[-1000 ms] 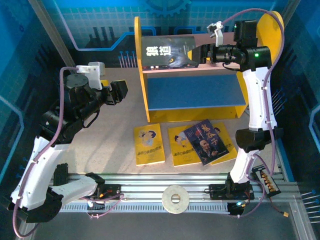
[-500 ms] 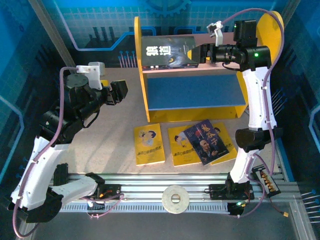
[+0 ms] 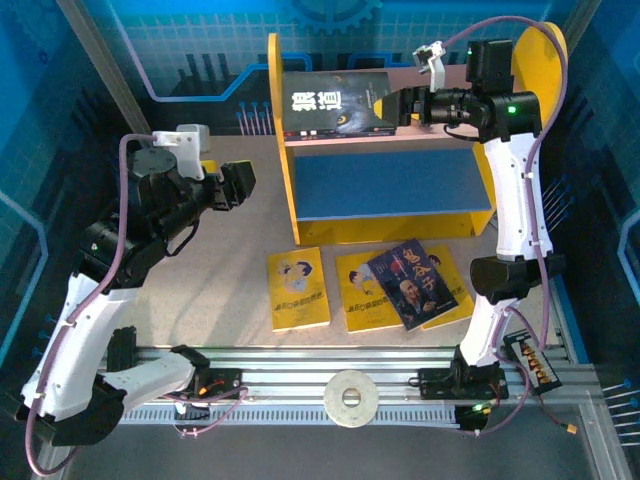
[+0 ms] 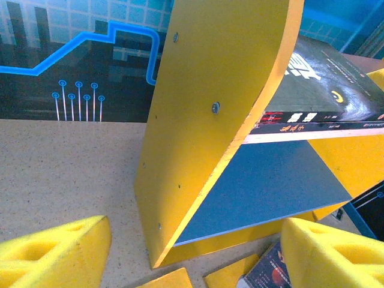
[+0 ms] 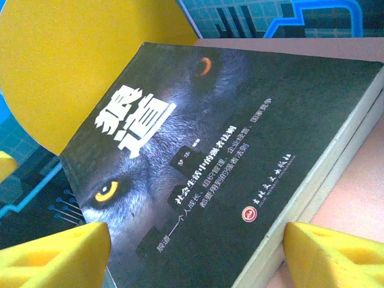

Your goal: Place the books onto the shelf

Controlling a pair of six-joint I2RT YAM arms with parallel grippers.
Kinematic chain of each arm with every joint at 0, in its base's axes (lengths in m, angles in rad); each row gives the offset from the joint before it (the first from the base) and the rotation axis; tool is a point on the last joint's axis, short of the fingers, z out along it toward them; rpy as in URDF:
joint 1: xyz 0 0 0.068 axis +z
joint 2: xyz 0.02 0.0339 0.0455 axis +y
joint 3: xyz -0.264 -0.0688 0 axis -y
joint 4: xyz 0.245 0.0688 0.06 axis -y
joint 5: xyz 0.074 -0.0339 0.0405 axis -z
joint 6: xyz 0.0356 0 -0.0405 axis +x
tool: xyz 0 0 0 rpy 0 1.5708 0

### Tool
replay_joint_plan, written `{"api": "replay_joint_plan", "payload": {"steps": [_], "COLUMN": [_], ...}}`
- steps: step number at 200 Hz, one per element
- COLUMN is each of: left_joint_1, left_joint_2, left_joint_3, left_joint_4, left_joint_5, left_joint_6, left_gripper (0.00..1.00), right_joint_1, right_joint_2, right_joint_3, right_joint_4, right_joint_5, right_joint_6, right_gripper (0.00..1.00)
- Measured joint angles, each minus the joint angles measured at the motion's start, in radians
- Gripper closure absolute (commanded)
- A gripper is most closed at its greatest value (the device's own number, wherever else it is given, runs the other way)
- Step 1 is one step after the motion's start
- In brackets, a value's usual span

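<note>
**Wolf book shelved, more waiting below**

The right tool (image 3: 405, 103) hangs at the pink upper board (image 5: 360, 198) of the shelf (image 3: 385, 185), jaws spread wide and pinching nothing. The wolf-faced book (image 5: 210, 162) lies flat directly ahead of it, stacked on a second volume, so that placement looks finished. The left tool (image 3: 240, 185), likewise released and empty, hovers facing the shelf's yellow side panel. On the table (image 3: 230, 270), below and behind the right tool, lie the yellow books (image 3: 299, 288) and a dark portrait book (image 3: 412, 283) overlapping them. Next, I judge, a tool must descend and work a flat cover's edge up.
</note>
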Motion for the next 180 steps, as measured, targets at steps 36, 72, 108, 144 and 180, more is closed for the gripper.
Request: {"api": "replay_joint_plan", "payload": {"steps": [36,72,108,144,180], "left_joint_1": [0.000,0.000,0.000,0.000,0.000], "left_joint_2": [-0.004,-0.006,-0.011,-0.011,-0.011], "left_joint_3": [0.000,0.000,0.000,0.000,0.000], "left_joint_4": [-0.006,-0.008,-0.017,-0.029,-0.050], "left_joint_5": [0.000,0.000,0.000,-0.010,-0.024], "left_joint_6": [0.000,0.000,0.000,0.000,0.000], "left_gripper": [0.25,0.24,0.24,0.22,0.20], "right_joint_1": [0.000,0.000,0.000,-0.007,-0.014], "right_joint_2": [0.000,0.000,0.000,0.000,0.000], "right_joint_3": [0.000,0.000,0.001,0.001,0.001], "right_joint_4": [0.000,0.000,0.008,0.016,0.039], "right_joint_5": [0.000,0.000,0.000,-0.009,-0.012], "right_joint_6": [0.001,0.001,0.001,0.016,0.031], "right_gripper": [0.23,0.21,0.16,0.13,0.13]}}
